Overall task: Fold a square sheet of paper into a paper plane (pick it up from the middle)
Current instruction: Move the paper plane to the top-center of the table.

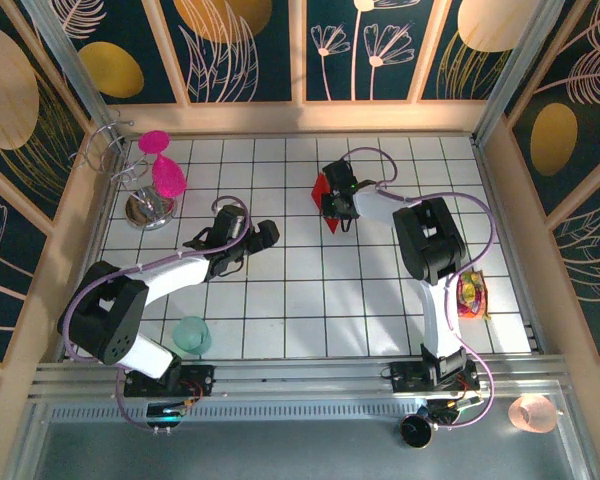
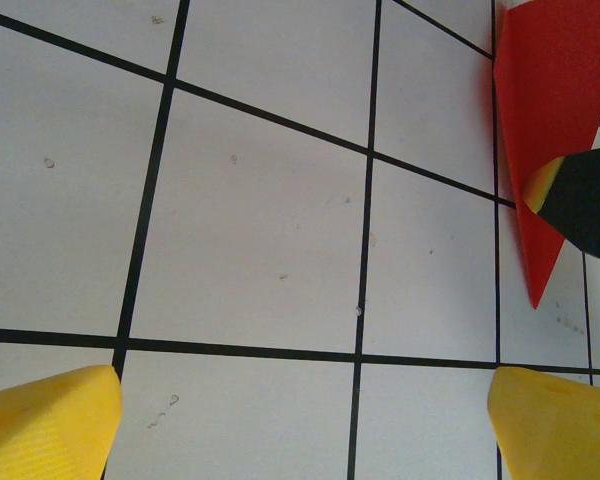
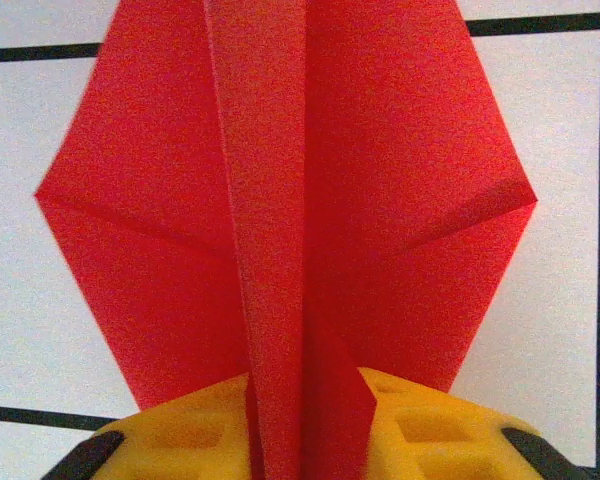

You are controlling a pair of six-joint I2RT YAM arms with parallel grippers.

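The red paper plane [image 3: 380, 170] fills the right wrist view, a kite shape with its centre ridge running down between the yellow fingers [image 3: 180, 430] of my right gripper [image 3: 300, 420]. Those fingers stand a little apart with the ridge's layers splayed between them; I cannot tell whether they still pinch it. From above, the plane [image 1: 321, 190] sits at the table's middle back under the right gripper [image 1: 340, 208]. My left gripper [image 1: 263, 238] hovers to the plane's left, wide open with bare tiles between its yellow fingertips [image 2: 50, 425]. Its camera catches the plane's sharp point [image 2: 540, 120].
Magenta goblets [image 1: 162, 165] hang on a wire rack [image 1: 145, 208] at the back left. A teal cup [image 1: 192, 334] stands near the left arm's base, and a colourful packet [image 1: 471, 295] lies at the right edge. Wood-framed dark panels stand at the back and sides of the tiled table.
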